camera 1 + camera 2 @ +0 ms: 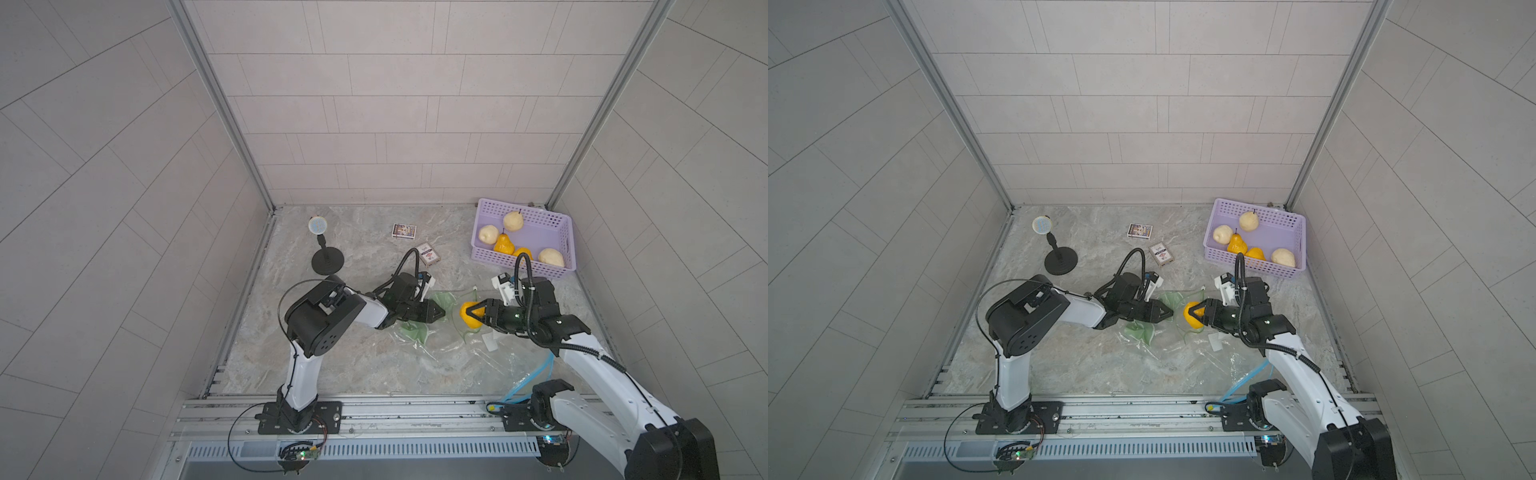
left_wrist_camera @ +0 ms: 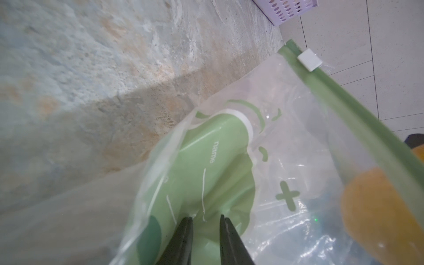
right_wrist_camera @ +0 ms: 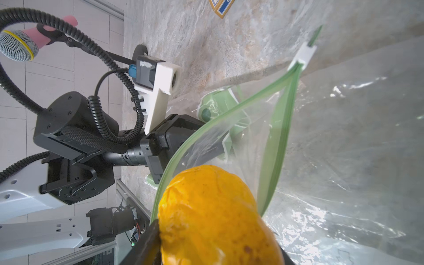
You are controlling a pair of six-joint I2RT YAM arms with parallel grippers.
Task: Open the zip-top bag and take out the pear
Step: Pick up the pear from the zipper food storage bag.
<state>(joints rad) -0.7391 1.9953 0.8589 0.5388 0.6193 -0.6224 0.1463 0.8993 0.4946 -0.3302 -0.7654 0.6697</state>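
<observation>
Now | right end effector (image 1: pixel 478 314) clamps pear (image 1: pixel 468 315), axis unclear | left end effector (image 1: pixel 438 311) pinches bag (image 1: pixel 419 328)

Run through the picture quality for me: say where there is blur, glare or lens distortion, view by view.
Both top views: no wide-angle bend, wall tile lines run straight to the edges; the basket is sharp. Left wrist view: soft overall, the pear and the left pincer are out of focus close to the lens. Right wrist view: white glare patches on the zip-top bag; the pear is sharp.
</observation>
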